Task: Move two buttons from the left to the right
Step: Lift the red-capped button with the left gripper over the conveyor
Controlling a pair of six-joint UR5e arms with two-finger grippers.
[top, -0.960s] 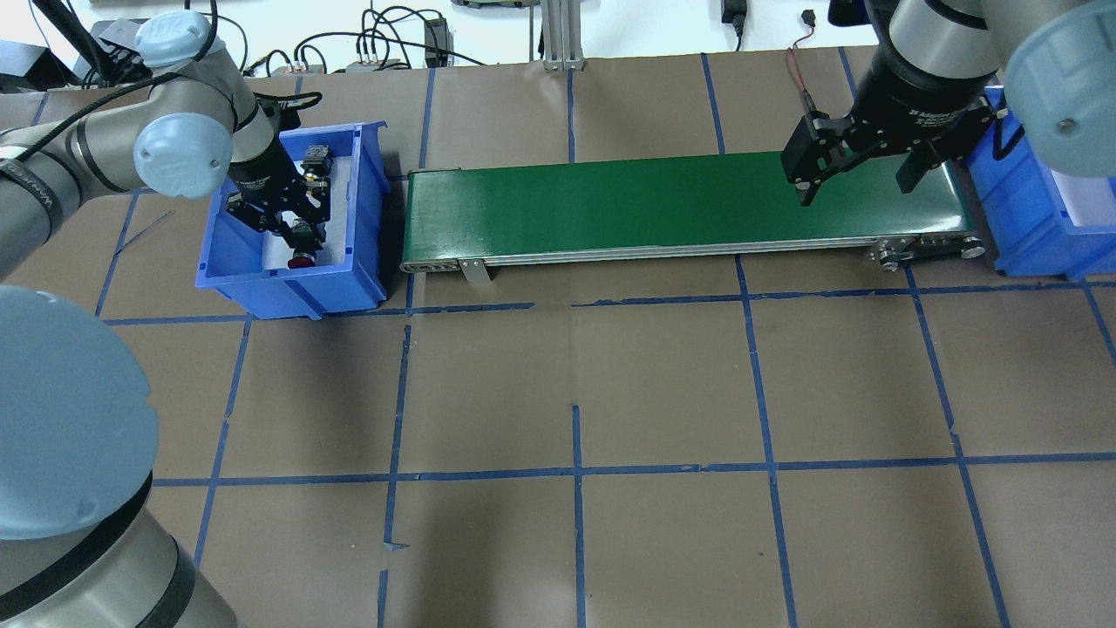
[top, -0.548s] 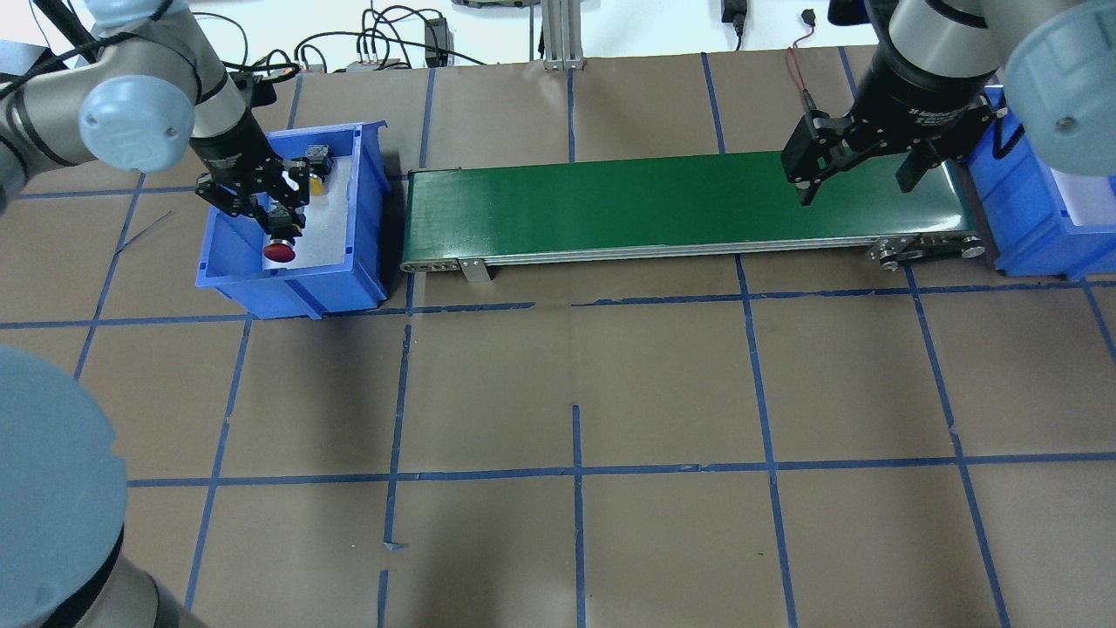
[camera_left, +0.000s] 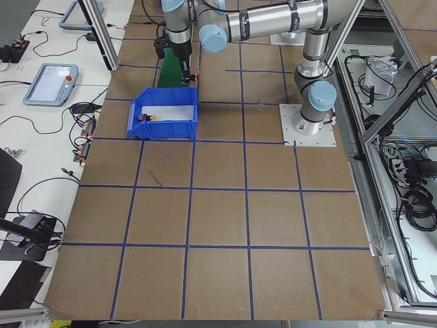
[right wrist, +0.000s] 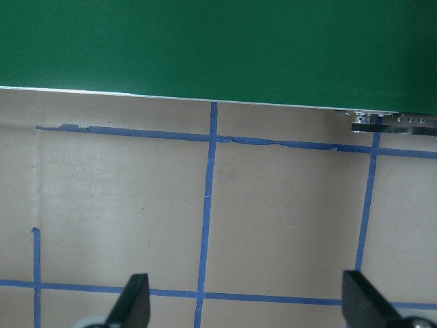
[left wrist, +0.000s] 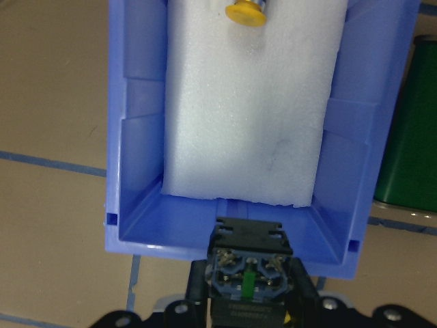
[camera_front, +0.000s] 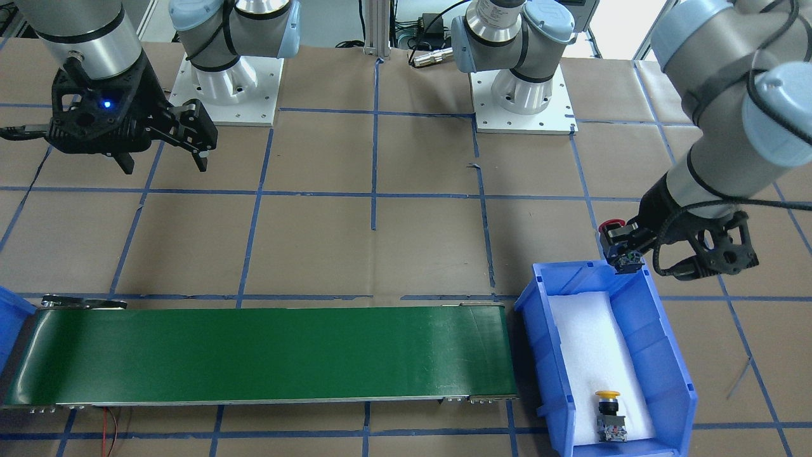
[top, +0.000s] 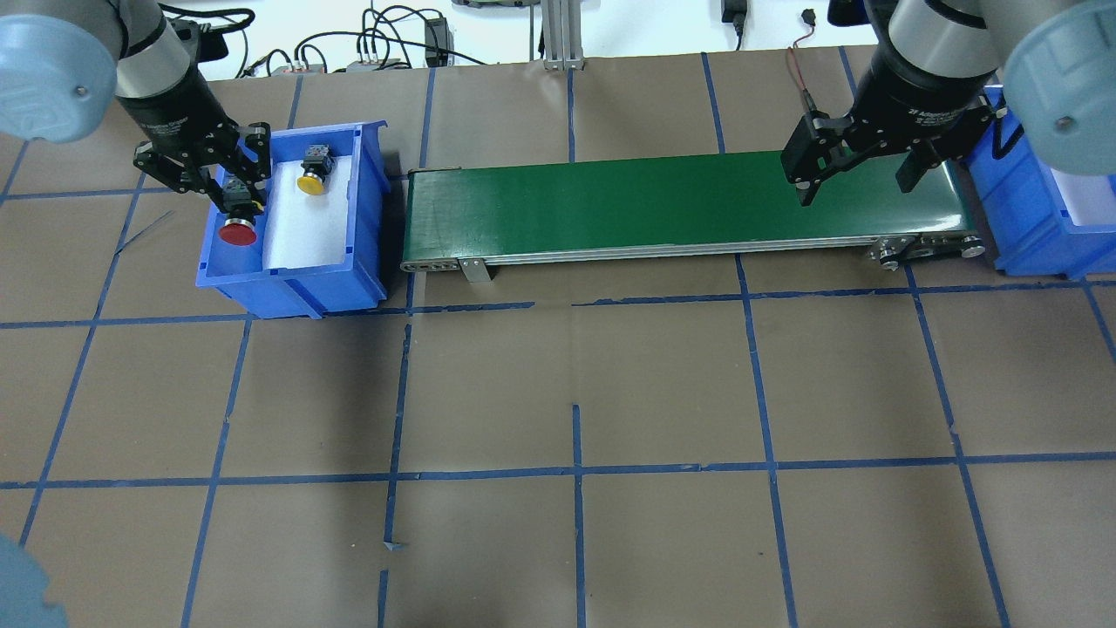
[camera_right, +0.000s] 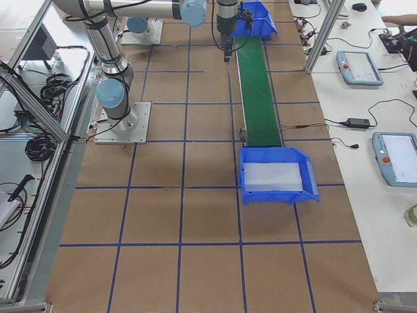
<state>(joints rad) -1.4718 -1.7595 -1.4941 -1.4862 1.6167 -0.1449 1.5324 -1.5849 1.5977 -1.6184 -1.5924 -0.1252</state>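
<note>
My left gripper (top: pixel 234 197) is shut on the red button (top: pixel 237 233) and holds it in the air over the near-left edge of the left blue bin (top: pixel 292 288). In the front-facing view the red button (camera_front: pixel 613 226) hangs by the bin's (camera_front: pixel 672 355) corner. The left wrist view shows its grey contact block (left wrist: pixel 247 270) between the jaws. The yellow button (top: pixel 310 180) lies on white foam in that bin, also seen in the front-facing view (camera_front: pixel 608 406). My right gripper (top: pixel 859 187) is open and empty above the table in front of the right end of the green conveyor belt (top: pixel 654 205).
A second blue bin (top: pixel 1029 218) with white foam stands at the belt's right end. The table is brown paper with a blue tape grid. Cables lie along the far edge (top: pixel 375 44).
My left gripper has risen out of the left bin with the red button and moved toward the bin's left side. The yellow button now shows in full. The right arm has not moved.
</note>
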